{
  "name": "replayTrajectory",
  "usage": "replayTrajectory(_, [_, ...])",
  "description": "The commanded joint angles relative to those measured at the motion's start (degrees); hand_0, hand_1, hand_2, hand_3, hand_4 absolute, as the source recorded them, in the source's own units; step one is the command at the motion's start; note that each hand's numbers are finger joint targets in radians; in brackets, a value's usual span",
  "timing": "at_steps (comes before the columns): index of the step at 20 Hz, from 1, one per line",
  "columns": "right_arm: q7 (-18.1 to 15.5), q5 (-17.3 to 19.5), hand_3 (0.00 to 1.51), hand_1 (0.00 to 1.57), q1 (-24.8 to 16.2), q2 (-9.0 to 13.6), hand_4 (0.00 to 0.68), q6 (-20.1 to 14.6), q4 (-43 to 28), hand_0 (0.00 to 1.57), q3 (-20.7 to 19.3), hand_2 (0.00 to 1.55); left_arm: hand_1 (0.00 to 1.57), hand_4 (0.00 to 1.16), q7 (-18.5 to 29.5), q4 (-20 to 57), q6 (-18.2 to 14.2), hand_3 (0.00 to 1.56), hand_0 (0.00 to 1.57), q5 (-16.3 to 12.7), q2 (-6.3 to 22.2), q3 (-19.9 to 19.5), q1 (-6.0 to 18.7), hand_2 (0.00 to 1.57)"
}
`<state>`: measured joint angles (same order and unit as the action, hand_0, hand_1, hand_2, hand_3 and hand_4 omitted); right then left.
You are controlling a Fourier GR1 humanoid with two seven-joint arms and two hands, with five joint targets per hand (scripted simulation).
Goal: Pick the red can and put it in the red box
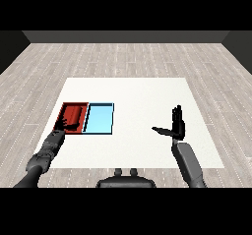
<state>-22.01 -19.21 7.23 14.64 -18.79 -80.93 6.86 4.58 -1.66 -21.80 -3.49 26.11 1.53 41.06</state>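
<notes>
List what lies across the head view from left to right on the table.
Left hand at the flat red tray's near edge → red can lying in that tray → flat light blue tray → raised right hand with straight fingers.

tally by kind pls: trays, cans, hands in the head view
Trays: 2 (red tray, light blue tray)
Cans: 1 (red can, lying in the red tray)
Hands: 2 (left hand at the red tray, right hand raised, fingers straight)
Total: 5
</notes>
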Motion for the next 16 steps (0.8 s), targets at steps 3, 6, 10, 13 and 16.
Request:
replayTrajectory(3, [0.4, -0.6, 0.00, 0.00, -0.1, 0.1, 0.000, 1.0, -1.5, 0.00, -0.8, 0.00, 0.00, 0.00, -1.6, -0.4, -2.0, 0.00, 0.00, 1.1, 0.2, 0.7, 2.6, 0.00])
replayTrajectory(6, [-3.0, -0.8, 0.00, 0.00, 0.3, -1.3, 0.000, 2.3, 0.9, 0.00, -1.1, 0.00, 0.00, 0.00, 8.1, -5.3, -1.3, 0.00, 0.00, -2.9, 0.4, -3.5, 1.3, 0.00])
replayTrajectory(10, [-3.3, -0.5, 0.00, 0.00, 1.7, -2.0, 0.000, 3.6, 1.6, 0.00, -0.3, 0.00, 1.40, 0.00, 18.1, -10.7, 1.3, 0.00, 1.40, -5.8, 0.2, -6.7, 1.1, 1.29])
replayTrajectory(13, [-4.4, -0.7, 0.00, 0.00, -0.7, -1.0, 0.000, 6.1, -0.8, 0.00, 0.3, 0.00, 0.22, 0.00, 23.7, -16.1, 9.2, 0.00, 0.22, -8.8, -0.9, -8.7, -0.6, 0.00])
replayTrajectory(16, [-3.2, -0.2, 0.00, 0.00, -2.0, 0.0, 0.000, 6.5, -3.4, 0.00, 1.2, 0.00, 0.00, 0.00, 28.3, -22.4, 13.3, 0.00, 0.00, -10.8, -4.3, -8.9, -3.9, 0.00])
